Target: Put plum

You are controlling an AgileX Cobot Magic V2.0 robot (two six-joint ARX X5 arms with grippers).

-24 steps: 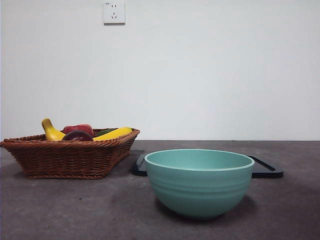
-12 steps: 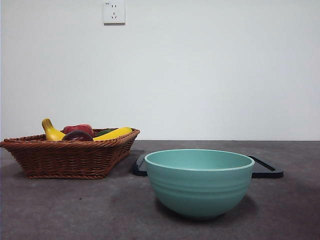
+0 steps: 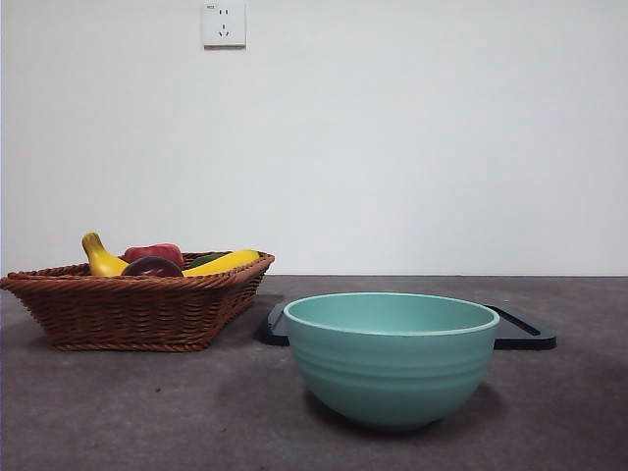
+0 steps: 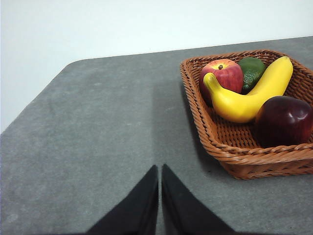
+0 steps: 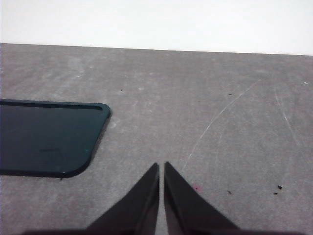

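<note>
- Nothing moved across the 3 front frames.
- I see the left gripper [image 4: 159, 196] and right gripper [image 5: 161, 193] closed, empty, over bare counter [image 4: 98, 137].
- Plum [image 4: 284, 120] sits in basket [image 4: 234, 156], touching banana [image 4: 244, 95].
- Risk: grasping could nudge the banana or slip on glossy skin.
- Front view barely shows plum [image 3: 152, 266]; only it shows the bowl [image 3: 391, 355].

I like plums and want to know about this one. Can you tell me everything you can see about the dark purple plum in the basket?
The round, glossy, dark maroon-purple plum lies in the brown woven wicker basket, at the middle of the near side, close to its rim. Its skin looks smooth and shiny, with a soft highlight on top. It leans against the yellow banana beside it. From the front view only its top peeks over the basket's rim. No gripper touches it.
</note>
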